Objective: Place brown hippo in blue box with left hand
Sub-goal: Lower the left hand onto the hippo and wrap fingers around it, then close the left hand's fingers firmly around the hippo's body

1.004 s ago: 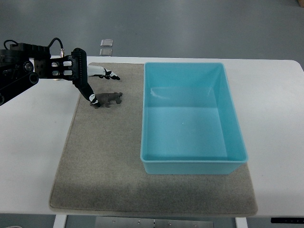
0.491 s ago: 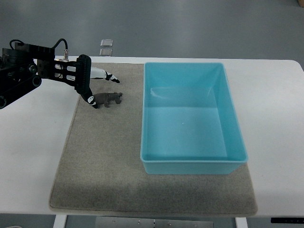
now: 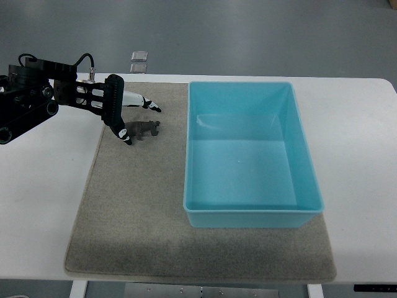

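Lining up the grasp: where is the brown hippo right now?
In the top view the brown hippo lies on the grey mat, in its far-left part, left of the blue box, with the left hand right beside it, fingers at its left end.

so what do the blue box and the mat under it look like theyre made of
The blue box looks like moulded plastic: smooth, evenly coloured walls with a soft sheen and pale reflections on the inner floor. The mat looks like felt or short-pile carpet: a matte, mottled grey-brown surface with a slightly fuzzy texture and no shine. Which fabric exactly cannot be told from this view.
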Tool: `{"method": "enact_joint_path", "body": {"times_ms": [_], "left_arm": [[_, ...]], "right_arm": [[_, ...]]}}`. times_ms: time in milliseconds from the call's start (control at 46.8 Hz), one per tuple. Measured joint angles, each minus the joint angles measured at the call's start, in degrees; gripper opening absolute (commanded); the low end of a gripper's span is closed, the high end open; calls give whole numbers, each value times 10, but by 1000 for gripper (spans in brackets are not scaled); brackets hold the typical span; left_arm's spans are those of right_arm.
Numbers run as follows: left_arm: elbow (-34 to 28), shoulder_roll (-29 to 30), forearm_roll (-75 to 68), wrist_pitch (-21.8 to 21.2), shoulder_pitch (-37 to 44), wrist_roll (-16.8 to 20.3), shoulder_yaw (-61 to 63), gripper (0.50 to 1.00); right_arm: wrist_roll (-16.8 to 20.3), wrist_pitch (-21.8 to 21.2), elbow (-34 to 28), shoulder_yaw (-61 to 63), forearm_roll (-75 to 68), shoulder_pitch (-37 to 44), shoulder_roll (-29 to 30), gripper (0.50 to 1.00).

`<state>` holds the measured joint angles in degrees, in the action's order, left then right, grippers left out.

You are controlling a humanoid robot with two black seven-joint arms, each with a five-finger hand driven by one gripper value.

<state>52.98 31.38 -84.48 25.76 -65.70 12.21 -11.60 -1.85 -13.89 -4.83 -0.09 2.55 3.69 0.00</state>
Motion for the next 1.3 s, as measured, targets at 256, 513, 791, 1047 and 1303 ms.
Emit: {"method": "enact_joint_path", "body": {"times_ms": [256,513,791,1047,1303], "left_arm": [[6,0,0,10,0,1,0,971],[5,1,0,10,0,1,0,864],[4,1,-1,8,-1,0,0,825],[4,2,-2,8,-1,-1,0,823],[6,2,-2,8,0,-7,0,579]], "right_arm": [[0,0,0,0,0,0,0,936],[0,0,0,0,0,0,0,936],[0,0,0,0,0,0,0,936],[0,0,0,0,0,0,0,936],[0,0,0,0,0,0,0,936]]}}
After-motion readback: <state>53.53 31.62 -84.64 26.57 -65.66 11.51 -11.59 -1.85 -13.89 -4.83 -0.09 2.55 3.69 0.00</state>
